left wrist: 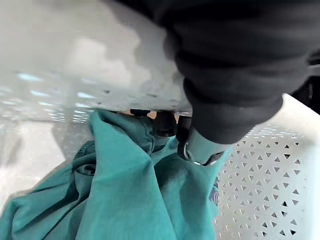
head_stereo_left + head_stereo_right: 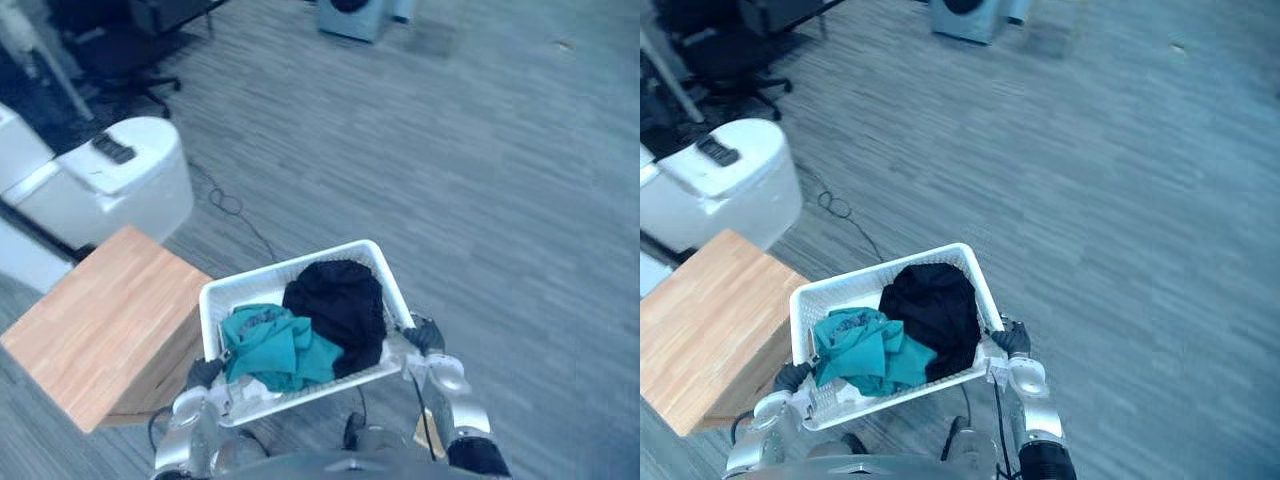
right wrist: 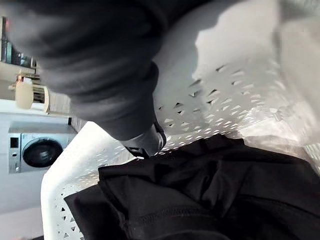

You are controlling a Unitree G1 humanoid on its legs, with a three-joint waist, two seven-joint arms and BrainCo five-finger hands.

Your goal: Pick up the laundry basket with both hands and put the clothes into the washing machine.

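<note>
A white perforated laundry basket [image 2: 225, 298] hangs in front of me above the grey floor, gripped at its two short ends. Inside it lie a teal garment [image 2: 275, 345] on the left and a black garment [image 2: 340, 300] on the right. My left hand [image 2: 205, 373] is shut on the left rim; in the left wrist view its fingers [image 1: 165, 122] curl over the edge above the teal garment [image 1: 125, 195]. My right hand [image 2: 425, 337] is shut on the right rim, thumb [image 3: 145, 142] hooked inside by the black garment [image 3: 200, 195]. The washing machine [image 2: 350, 15] stands far ahead.
A wooden table [image 2: 90, 330] sits close on my left, touching or just beside the basket's left corner. Behind it stands a rounded white unit [image 2: 110, 185], and a black office chair [image 2: 120, 50] farther back. Grey floor [image 2: 450, 170] stretches toward the washing machine [image 3: 37, 150].
</note>
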